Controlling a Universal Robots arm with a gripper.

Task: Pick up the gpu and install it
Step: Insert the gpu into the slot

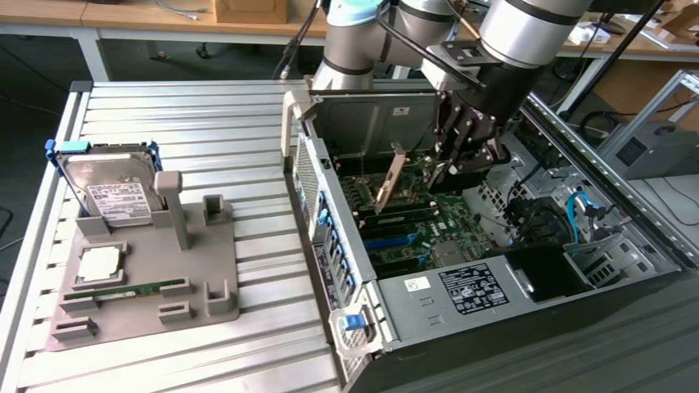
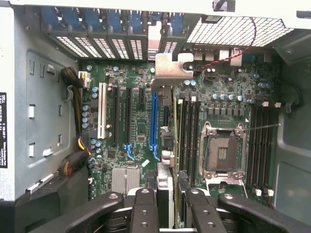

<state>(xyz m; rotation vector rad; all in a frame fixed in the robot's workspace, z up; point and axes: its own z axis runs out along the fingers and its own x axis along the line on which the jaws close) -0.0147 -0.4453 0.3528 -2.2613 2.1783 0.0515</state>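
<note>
Clamped on the gpu point(image 1: 390, 182), my claw point(image 1: 457, 160) holds it edge-down inside the computer case point(image 1: 568, 143) — at twelve o'clock over the motherboard point(image 1: 410, 237) — lining it with a slot.

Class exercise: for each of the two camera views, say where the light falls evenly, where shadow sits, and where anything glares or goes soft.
Exterior view: even room light on the slatted table; the computer case is darker inside, shadowed under the gripper; mild shine on the hard drive. Wrist view: the motherboard is evenly lit and sharp, the case's metal edge along the far side glares white, and the near black fingers look soft around the gpu.
</note>
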